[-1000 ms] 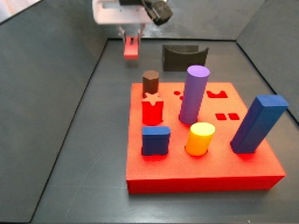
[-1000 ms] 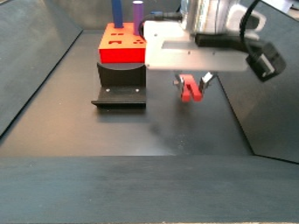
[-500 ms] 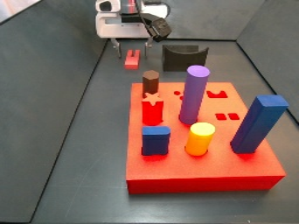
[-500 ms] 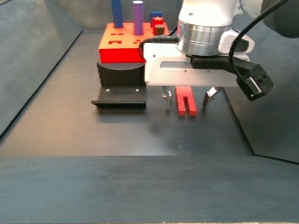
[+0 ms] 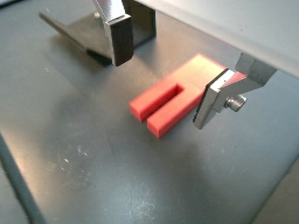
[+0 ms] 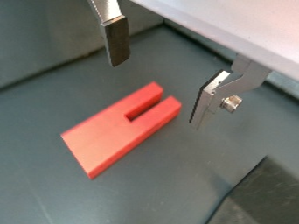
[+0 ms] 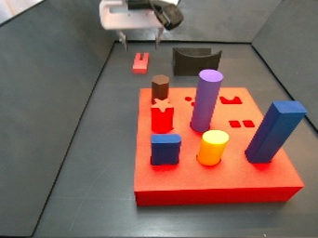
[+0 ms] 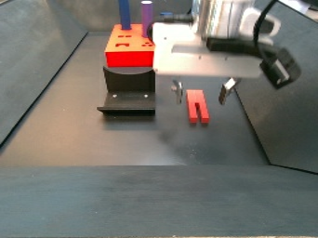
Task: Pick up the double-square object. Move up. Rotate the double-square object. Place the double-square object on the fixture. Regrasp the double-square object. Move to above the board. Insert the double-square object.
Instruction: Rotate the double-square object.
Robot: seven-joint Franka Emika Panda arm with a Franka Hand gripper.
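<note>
The double-square object (image 7: 141,63) is a red bar with a slot in one end, and it lies flat on the dark floor (image 8: 198,109). My gripper (image 7: 140,39) hangs open just above it, one finger (image 8: 178,91) on each side and nothing between them. Both wrist views show the bar (image 5: 177,96) (image 6: 122,127) beneath the gap of the gripper (image 5: 167,74) (image 6: 162,74), touching neither finger. The dark fixture (image 7: 192,60) (image 8: 126,100) stands close beside the bar. The red board (image 7: 236,181) (image 8: 125,56) lies past the fixture.
On the board stand a purple cylinder (image 7: 205,100), a blue block (image 7: 274,130), a yellow peg (image 7: 214,147) and a brown peg (image 7: 161,88). Grey walls enclose the floor on both sides. The fixture's edge shows in both wrist views (image 5: 82,31) (image 6: 263,197).
A second ago the bar hung in the shut gripper above the floor. It came down to the floor, the fingers opened, and the gripper has now risen clear of it.
</note>
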